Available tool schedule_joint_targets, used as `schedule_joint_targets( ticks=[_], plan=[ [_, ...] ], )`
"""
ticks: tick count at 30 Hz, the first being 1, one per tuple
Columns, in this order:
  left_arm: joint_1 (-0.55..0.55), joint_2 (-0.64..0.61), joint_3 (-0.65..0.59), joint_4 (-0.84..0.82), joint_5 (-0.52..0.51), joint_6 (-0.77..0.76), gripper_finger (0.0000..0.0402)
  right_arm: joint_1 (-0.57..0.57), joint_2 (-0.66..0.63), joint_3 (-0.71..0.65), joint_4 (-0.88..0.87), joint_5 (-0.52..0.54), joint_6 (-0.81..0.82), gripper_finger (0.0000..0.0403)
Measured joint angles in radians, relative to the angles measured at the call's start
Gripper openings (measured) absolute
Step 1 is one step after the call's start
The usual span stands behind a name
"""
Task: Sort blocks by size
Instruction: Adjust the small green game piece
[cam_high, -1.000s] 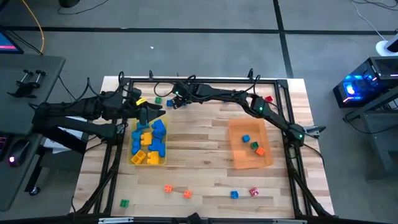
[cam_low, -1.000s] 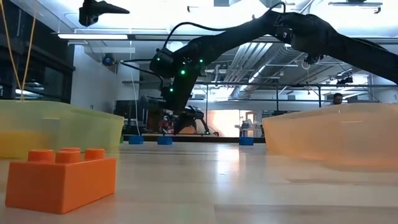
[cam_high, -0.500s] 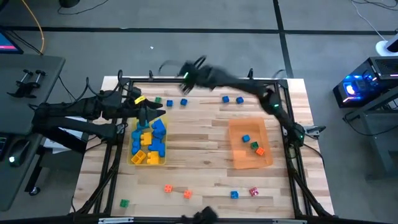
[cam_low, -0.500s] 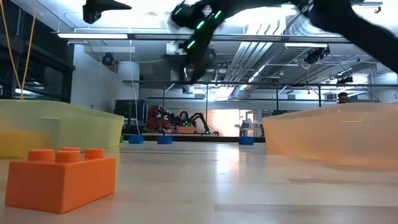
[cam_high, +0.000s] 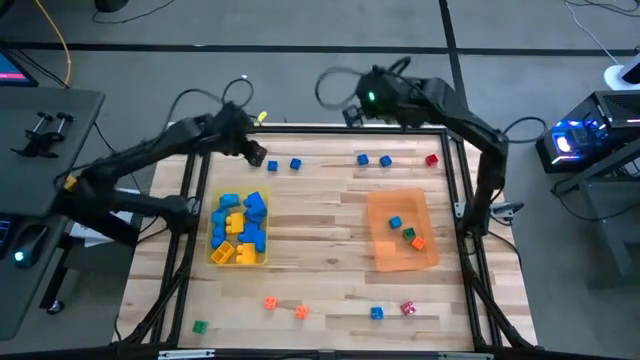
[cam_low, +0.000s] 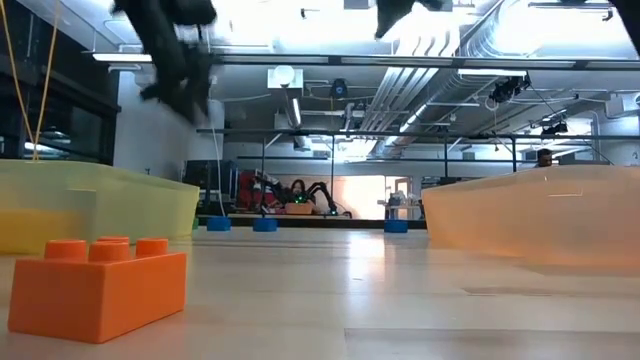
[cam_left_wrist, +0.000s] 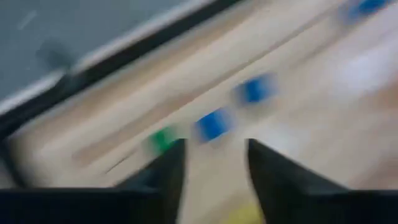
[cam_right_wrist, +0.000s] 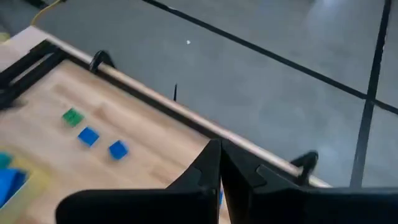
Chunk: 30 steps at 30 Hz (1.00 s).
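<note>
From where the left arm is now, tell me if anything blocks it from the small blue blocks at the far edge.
Nothing visible does. The left end effector hovers beside the two blue blocks, with bare table between them.

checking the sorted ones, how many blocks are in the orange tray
3 in the orange tray: a blue block, a green block and an orange block. None looks hidden.

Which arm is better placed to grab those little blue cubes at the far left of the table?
Left. Its end effector hovers at the far left edge beside the two small blue cubes, fingers apart and pointed at them. The right end effector is shut, out past the far edge.
</note>
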<state>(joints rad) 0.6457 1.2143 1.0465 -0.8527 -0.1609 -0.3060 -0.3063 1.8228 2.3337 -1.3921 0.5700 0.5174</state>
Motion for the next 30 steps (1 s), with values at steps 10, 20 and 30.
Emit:
schedule_joint_targets(
  ticks=[10,20,30],
  plan=[
    [0.228,0.223,-0.104,-0.034,0.045,-0.006,0.0003,0.149,-0.053,-0.009,-0.165,0.086,0.035,0.0003],
    [0.221,0.400,-0.104,0.051,0.000,-0.121,0.0000,0.215,-0.130,-0.008,-0.179,0.061,-0.051,0.0001],
    [0.210,0.497,-0.104,0.154,-0.068,-0.208,0.0000,0.283,-0.262,-0.007,-0.179,0.069,0.031,0.0001]
  ],
)
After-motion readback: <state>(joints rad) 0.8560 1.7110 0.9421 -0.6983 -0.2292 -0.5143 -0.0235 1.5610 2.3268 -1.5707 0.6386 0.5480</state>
